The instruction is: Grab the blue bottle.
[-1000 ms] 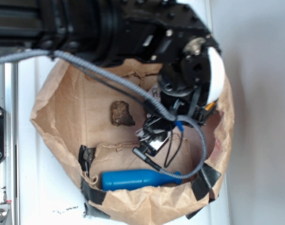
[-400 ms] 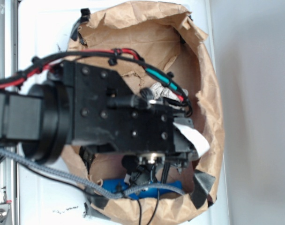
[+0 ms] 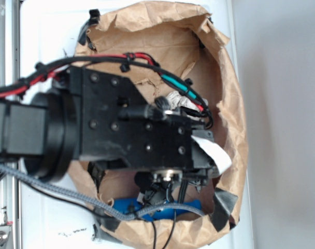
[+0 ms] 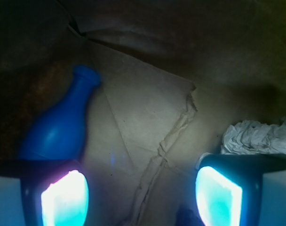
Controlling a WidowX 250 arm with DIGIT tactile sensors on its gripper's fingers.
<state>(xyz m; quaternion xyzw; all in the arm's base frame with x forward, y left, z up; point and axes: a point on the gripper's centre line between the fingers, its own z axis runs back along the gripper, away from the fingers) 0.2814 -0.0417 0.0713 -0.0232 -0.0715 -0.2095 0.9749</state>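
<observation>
The blue bottle point(image 4: 60, 125) lies on the brown paper floor in the wrist view, neck pointing up and away, its body just beyond my left fingertip. In the exterior view only strips of the bottle point(image 3: 170, 208) show under the arm, at the bag's lower rim. My gripper point(image 4: 142, 193) is open, its glowing pads wide apart with bare paper between them. The bottle is to the left of the gap, not inside it. In the exterior view the arm hides the gripper.
A crumpled white paper ball point(image 4: 256, 136) lies just beyond the right finger. The brown paper bag point(image 3: 230, 104) walls everything in, with black tape at its rim. My arm and cables point(image 3: 111, 129) cover the bag's middle. A metal rail point(image 3: 4, 46) runs at left.
Since a second ago the arm has swung over the bag's middle and now hides the brown lump and most of the bottle. Nothing moved in the last half second.
</observation>
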